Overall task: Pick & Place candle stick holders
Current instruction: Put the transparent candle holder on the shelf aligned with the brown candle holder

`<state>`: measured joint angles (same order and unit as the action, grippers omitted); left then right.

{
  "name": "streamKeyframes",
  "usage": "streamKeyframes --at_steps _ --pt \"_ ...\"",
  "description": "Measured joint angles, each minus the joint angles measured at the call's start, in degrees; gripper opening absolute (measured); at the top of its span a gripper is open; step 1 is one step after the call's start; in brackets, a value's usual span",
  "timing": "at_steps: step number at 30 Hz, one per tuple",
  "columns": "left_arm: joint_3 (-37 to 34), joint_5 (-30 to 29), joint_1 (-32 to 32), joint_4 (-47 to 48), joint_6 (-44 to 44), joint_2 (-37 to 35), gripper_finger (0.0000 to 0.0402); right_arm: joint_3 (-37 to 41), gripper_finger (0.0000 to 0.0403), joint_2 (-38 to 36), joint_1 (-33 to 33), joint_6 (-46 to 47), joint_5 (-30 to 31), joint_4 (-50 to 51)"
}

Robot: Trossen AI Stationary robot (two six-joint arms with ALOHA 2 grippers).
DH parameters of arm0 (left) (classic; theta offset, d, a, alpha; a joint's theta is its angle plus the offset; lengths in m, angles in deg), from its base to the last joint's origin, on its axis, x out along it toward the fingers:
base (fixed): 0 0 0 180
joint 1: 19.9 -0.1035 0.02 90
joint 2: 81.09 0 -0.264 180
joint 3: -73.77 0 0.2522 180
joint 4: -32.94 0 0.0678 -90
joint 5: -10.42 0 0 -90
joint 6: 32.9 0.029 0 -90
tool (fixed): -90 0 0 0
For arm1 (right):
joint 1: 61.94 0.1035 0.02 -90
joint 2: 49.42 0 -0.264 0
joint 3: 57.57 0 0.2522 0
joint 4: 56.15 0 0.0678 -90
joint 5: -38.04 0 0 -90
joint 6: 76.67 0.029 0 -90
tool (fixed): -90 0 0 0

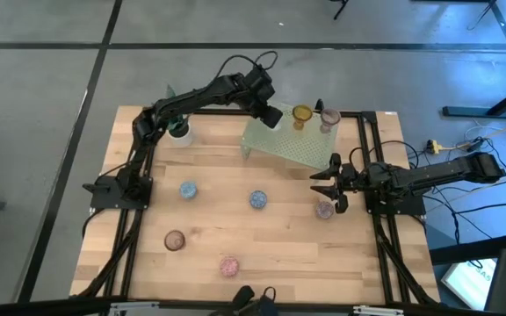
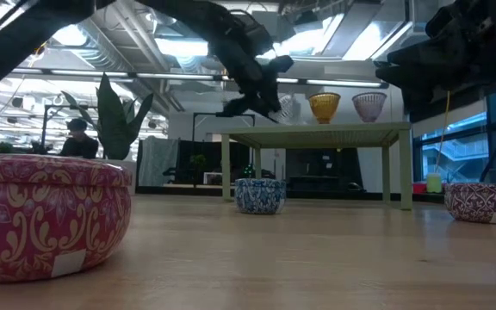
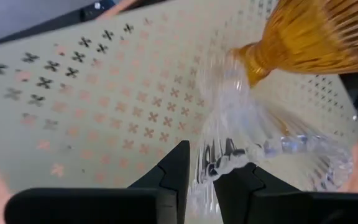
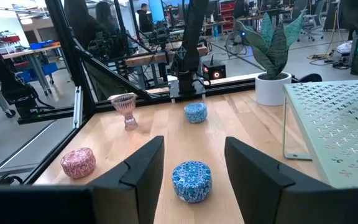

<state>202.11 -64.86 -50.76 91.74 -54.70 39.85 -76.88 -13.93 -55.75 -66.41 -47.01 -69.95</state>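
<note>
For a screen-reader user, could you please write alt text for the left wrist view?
The left gripper pinches the rim of a clear ribbed glass candle holder over the pale green perforated rack. An amber ribbed glass holder stands just beyond it.

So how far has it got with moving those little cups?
Two cups already stand on the green rack: an amber one and a pinkish one. The left gripper pinches the rim of a clear cup over the rack. The right gripper waits open above the table. One holder still sits on the wood, a pinkish one.
</note>
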Motion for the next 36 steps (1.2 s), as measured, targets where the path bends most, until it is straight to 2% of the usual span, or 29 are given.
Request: streamKeyframes --at_steps 7,12,23,27,31,36 --pt "0.0 -2.6 -0.1 0.1 2.0 0.5 0.0056 0.0 0.0173 0.0 0.0 0.0 0.0 0.2" --pt "0.0 -2.9 0.3 0.6 4.6 0.5 0.0021 0.0 0.0173 0.0 0.0 0.0 0.0 0.2" --pt "0.0 -3.1 3.1 2.2 6.1 0.1 0.0021 0.0 0.0173 0.0 0.0 0.2 0.0 0.4" --pt "0.4 -3.3 3.1 5.7 5.7 -1.1 0.0021 0.0 0.0173 0.0 0.0 0.2 0.0 0.4" --pt "3.3 -6.6 3.0 11.5 4.4 -2.3 0.0021 0.0 0.0173 0.0 0.0 0.2 0.0 0.6" --pt "10.1 -1.9 1.7 21.5 1.0 -2.4 0.0022 0.0 0.0173 0.0 0.0 1.3 0.0 0.8"
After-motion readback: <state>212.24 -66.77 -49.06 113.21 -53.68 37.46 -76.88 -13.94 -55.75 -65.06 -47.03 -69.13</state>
